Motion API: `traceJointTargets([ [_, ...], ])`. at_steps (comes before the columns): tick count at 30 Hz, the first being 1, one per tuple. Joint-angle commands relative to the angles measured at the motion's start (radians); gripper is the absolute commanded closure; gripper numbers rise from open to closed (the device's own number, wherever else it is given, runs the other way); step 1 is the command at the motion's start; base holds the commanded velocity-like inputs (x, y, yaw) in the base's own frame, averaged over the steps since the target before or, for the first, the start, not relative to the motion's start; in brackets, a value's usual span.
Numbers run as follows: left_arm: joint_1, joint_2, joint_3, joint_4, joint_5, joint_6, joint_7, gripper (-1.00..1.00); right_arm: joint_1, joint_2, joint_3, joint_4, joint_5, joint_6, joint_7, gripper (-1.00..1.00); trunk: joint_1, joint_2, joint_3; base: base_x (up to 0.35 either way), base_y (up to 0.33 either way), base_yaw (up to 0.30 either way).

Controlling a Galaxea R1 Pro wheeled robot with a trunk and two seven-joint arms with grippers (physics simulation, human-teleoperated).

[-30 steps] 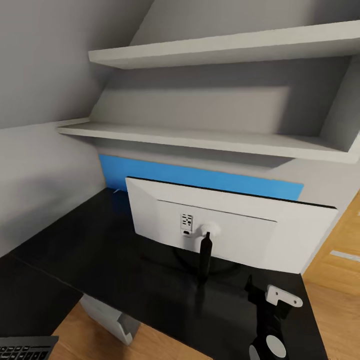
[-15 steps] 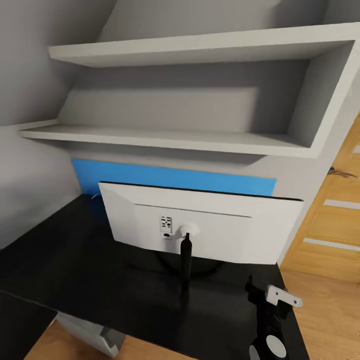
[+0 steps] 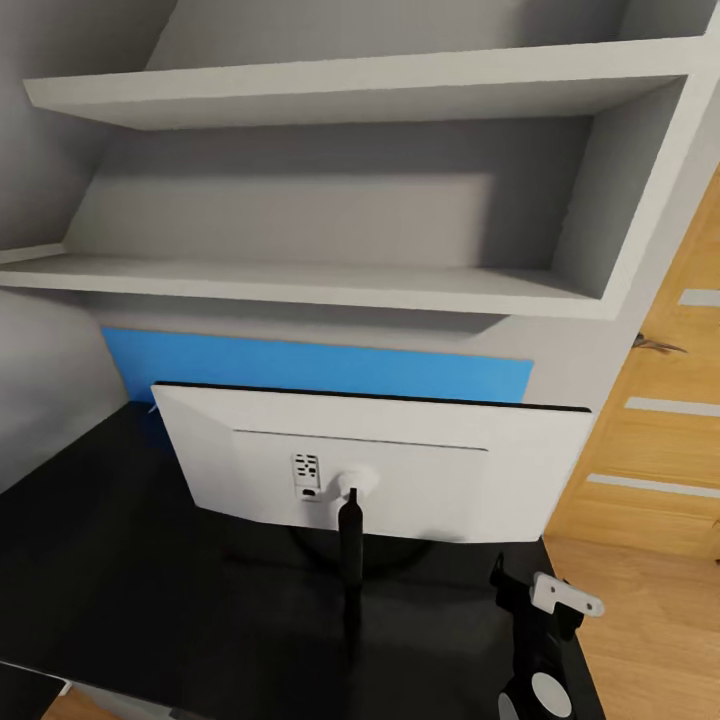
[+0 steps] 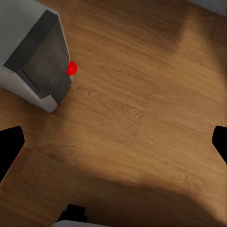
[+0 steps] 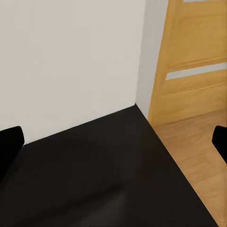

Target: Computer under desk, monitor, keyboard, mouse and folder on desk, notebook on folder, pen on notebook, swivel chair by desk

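Note:
The monitor (image 3: 400, 460) stands on the glossy black desk (image 3: 150, 580) with its light-grey back and thin black stand toward me, and the blue back panel (image 3: 300, 365) sits behind it. Part of my right arm (image 3: 540, 620) shows over the desk's near right corner. My right gripper (image 5: 113, 142) is open above the desk (image 5: 94, 179), holding nothing. My left gripper (image 4: 113, 142) is open over wooden floor, with the light-grey computer (image 4: 38, 61) standing on the floor ahead of it. The keyboard, mouse, folder, notebook, pen and swivel chair are out of view.
Two grey wall shelves (image 3: 300, 285) hang above the desk. A light wooden door (image 3: 650, 440) stands just right of the desk's end, also seen from the right wrist. A pale wall (image 5: 71, 56) rises behind the desk top.
The head view has swung to the right, so the monitor, shelves and desk sit further left in the picture. The keyboard at the lower left has left the frame, and only a bit of the computer still shows there.

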Motion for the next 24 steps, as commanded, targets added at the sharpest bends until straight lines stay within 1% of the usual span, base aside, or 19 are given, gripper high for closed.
traceJointTargets([
  [1, -0.001, 0.000, -0.009, 0.001, 0.009, -0.003, -0.001, -1.00, -0.001, 0.000, 0.002, 0.001, -0.009, -0.002, -0.005, -1.00, 0.000, -0.001, -0.002, 0.011, 0.000, -0.008],
  [4, 0.000, 0.002, -0.010, 0.001, 0.009, -0.003, -0.002, -1.00, -0.001, 0.000, 0.001, 0.004, -0.009, -0.001, -0.005, -1.00, 0.000, -0.001, -0.002, 0.005, 0.000, -0.003],
  [9, 0.001, 0.015, -0.012, 0.001, 0.008, -0.003, -0.002, -1.00, -0.001, 0.000, 0.003, 0.004, -0.008, -0.002, -0.004, -1.00, 0.000, -0.001, -0.002, 0.001, 0.000, 0.000],
  [19, 0.006, 0.026, -0.012, 0.001, 0.009, -0.001, -0.001, -1.00, -0.001, -0.004, 0.003, 0.015, -0.006, -0.002, 0.002, -1.00, 0.000, -0.001, -0.002, 0.000, 0.000, 0.000],
  [21, 0.018, 0.033, -0.012, 0.001, 0.009, -0.002, -0.001, -1.00, -0.001, -0.012, 0.002, 0.036, -0.006, -0.002, 0.003, -1.00, 0.000, -0.001, -0.002, 0.000, 0.000, 0.000],
  [22, 0.029, 0.038, -0.012, 0.001, 0.009, -0.002, -0.002, -1.00, -0.001, -0.020, 0.002, 0.052, -0.007, -0.002, 0.004, -1.00, 0.000, -0.001, -0.002, 0.000, 0.000, 0.000],
  [24, 0.038, 0.042, -0.012, 0.001, 0.009, -0.003, -0.002, -1.00, -0.001, -0.029, 0.003, 0.066, -0.008, -0.002, 0.005, -1.00, 0.000, -0.001, -0.002, 0.000, 0.000, 0.000],
])
